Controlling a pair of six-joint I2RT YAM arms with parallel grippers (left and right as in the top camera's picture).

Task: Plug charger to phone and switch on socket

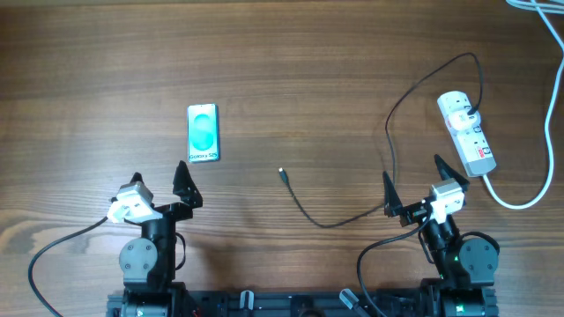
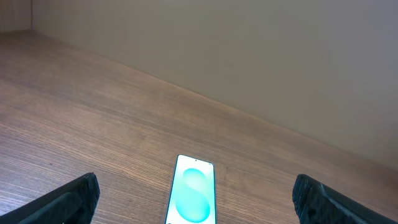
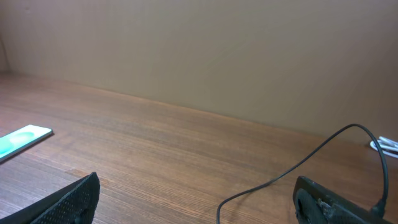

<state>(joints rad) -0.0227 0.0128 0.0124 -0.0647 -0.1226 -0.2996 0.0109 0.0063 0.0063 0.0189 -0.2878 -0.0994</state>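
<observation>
The phone (image 1: 204, 133) lies flat on the wooden table, teal screen up, just beyond my left gripper (image 1: 161, 181), which is open and empty. In the left wrist view the phone (image 2: 193, 198) lies between the spread fingers (image 2: 196, 202). The charger cable (image 1: 394, 132) runs from the socket (image 1: 467, 133) at the right in a long loop to its plug tip (image 1: 282, 173) at mid-table. My right gripper (image 1: 411, 187) is open and empty, the cable passing under it; the right wrist view shows the cable (image 3: 298, 167) between its fingers (image 3: 196, 199).
A thick white cord (image 1: 552, 123) loops from the socket along the right edge of the table. The phone also shows at the far left of the right wrist view (image 3: 22, 139). A plain wall stands behind the table.
</observation>
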